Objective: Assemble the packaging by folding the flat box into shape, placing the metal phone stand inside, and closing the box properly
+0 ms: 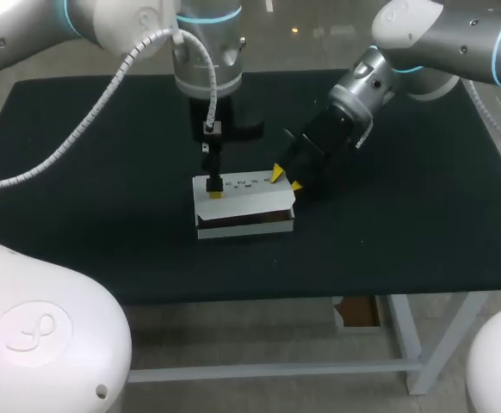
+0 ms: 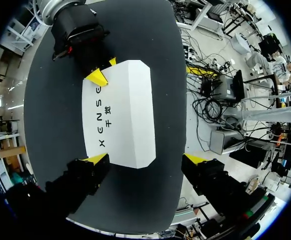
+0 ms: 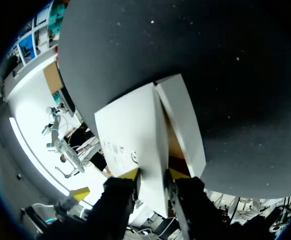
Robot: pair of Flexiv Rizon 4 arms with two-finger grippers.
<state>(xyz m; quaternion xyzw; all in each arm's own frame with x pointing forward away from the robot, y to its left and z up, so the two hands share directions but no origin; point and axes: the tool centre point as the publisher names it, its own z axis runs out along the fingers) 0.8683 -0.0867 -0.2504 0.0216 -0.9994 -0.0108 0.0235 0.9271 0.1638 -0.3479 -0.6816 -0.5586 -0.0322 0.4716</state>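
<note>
Our right gripper (image 1: pixel 286 179) pinches the right-end lid edge of the white box (image 1: pixel 244 206) at the middle of the table (image 1: pixel 78 224), while our left gripper (image 2: pixel 146 159) hangs wide open over its left end, holding nothing.

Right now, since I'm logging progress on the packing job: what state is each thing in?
box: folded into shape, not fully closed, gap along one long side.
left end effector: open, hanging above the box top.
right end effector: shut on the box, at the edge of its top panel.
</note>
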